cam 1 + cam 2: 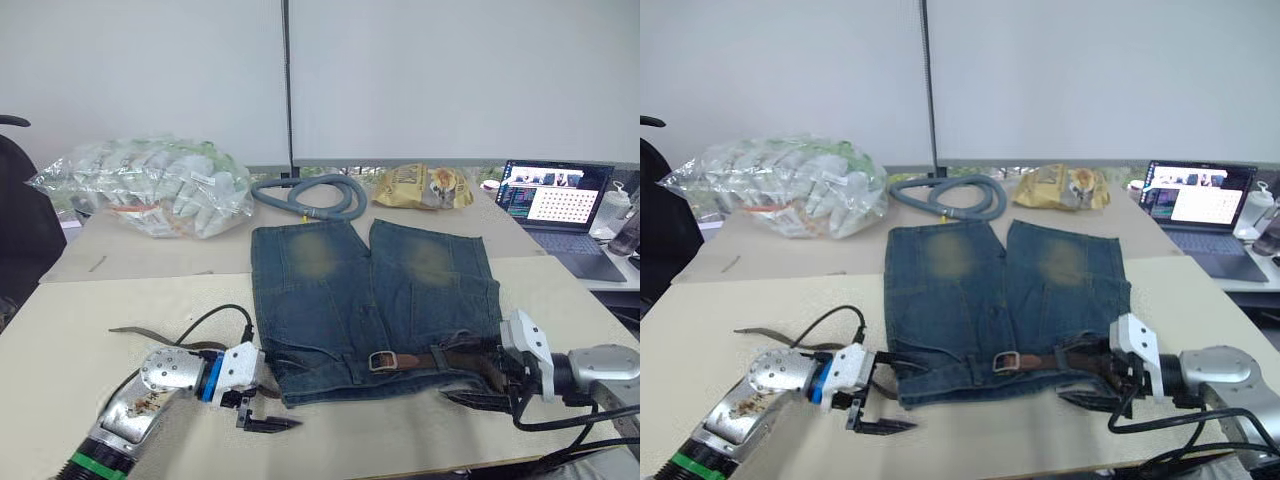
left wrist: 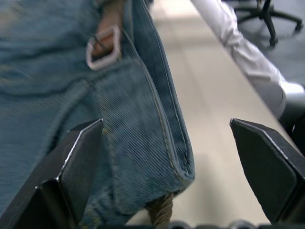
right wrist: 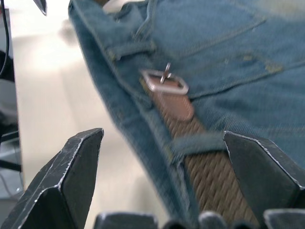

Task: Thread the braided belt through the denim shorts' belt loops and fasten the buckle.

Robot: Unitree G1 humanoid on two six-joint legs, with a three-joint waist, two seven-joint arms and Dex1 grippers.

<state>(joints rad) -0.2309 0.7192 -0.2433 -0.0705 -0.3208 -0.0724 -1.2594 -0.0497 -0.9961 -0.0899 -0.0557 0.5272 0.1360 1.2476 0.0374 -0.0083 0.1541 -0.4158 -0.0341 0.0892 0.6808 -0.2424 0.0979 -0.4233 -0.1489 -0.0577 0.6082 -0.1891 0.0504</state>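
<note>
- Denim shorts (image 1: 375,300) lie flat on the table (image 1: 80,340), waistband toward the robot.
- Braided belt (image 1: 440,357) runs along the waistband's right half, under a belt loop (image 3: 198,141); its buckle (image 1: 381,361) lies near the middle, unfastened.
- Left gripper (image 1: 262,415), fingers wide, empty, at the waistband's left corner.
- Right gripper (image 3: 162,179), fingers wide, straddles the belt without gripping it.

The denim shorts (image 1: 375,300) lie mid-table, hose (image 1: 308,194) behind them, laptop (image 1: 556,199) to their right.
</note>
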